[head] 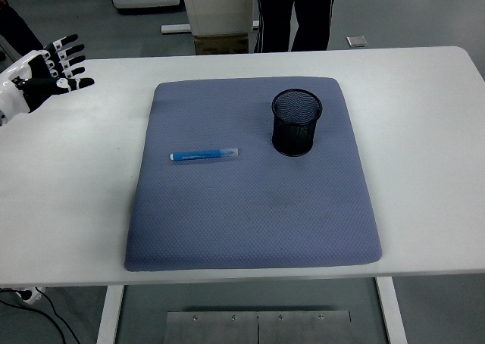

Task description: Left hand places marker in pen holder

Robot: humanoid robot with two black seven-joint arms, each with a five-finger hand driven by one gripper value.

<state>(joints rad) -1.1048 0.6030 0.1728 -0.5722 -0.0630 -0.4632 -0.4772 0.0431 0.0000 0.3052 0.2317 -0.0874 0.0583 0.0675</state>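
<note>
Table-edge left hand (47, 76), forearm cropped

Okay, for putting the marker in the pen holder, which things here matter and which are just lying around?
Part of the job:
marker, lying on the pad
pen holder, upright on the pad
left hand, open, at the table's far left

Just there:
blue pad
white table
person standing behind the table

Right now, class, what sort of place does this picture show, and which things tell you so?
Probably a robotics lab or test room. A robot's left hand hovers over a white table with a staged blue mat, marker and mesh pen holder; people's legs stand behind.
</note>
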